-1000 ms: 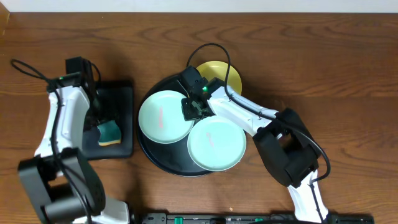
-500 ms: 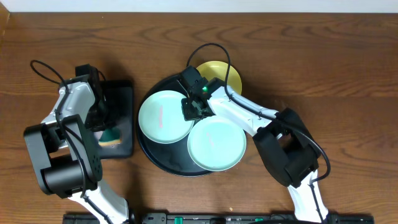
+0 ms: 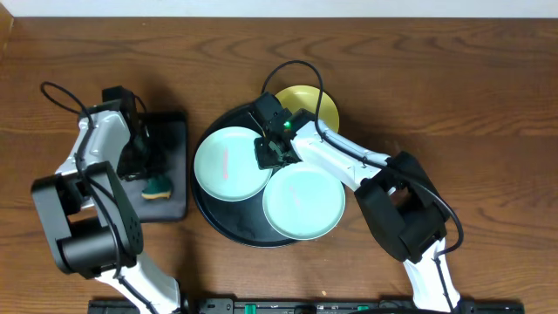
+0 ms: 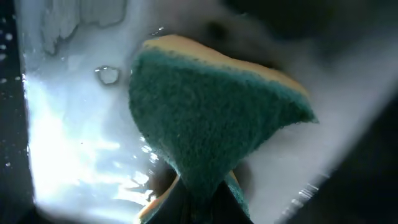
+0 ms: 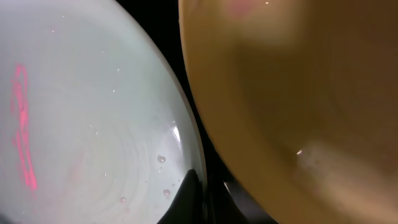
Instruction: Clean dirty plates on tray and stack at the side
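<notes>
Two pale mint plates (image 3: 231, 164) (image 3: 302, 202) lie on the round black tray (image 3: 218, 220). A yellow plate (image 3: 316, 102) rests at the tray's far rim, partly under the right arm. My right gripper (image 3: 271, 158) is shut on the right rim of the left mint plate (image 5: 87, 112), its fingertips (image 5: 190, 184) pinching the edge; a pink smear (image 5: 22, 124) marks that plate. The yellow plate (image 5: 292, 93) lies just beside it. My left gripper (image 3: 146, 171) is shut on a green-and-yellow sponge (image 3: 159, 186), whose near end is squeezed between the jaws (image 4: 211, 112).
A smaller black rectangular tray (image 3: 174, 131) stands left of the round tray, and its wet floor (image 4: 68, 137) lies under the sponge. A black cable (image 3: 296, 68) loops over the right arm. Bare wooden table (image 3: 453, 105) stretches to the right.
My left gripper has closed on the sponge, and the left arm has shifted slightly over the rectangular tray. The right arm and the plates have not moved.
</notes>
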Action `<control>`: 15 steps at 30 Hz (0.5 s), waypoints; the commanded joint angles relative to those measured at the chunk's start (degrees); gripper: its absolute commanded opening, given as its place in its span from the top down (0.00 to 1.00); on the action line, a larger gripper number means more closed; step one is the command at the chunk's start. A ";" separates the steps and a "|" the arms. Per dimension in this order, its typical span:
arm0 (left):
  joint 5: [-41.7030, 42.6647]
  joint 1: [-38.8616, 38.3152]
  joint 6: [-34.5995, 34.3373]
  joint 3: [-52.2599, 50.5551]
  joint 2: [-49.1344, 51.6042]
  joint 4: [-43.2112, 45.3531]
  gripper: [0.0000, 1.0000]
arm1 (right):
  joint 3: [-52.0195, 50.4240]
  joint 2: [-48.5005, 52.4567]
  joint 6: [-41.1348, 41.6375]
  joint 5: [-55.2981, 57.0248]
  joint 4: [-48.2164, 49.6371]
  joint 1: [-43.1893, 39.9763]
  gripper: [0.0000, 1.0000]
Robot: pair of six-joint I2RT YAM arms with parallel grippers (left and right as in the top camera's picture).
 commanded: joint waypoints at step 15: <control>11.50 -11.89 -5.86 0.61 -10.36 1.49 0.93 | 0.24 1.31 -0.37 1.51 -0.24 0.48 0.99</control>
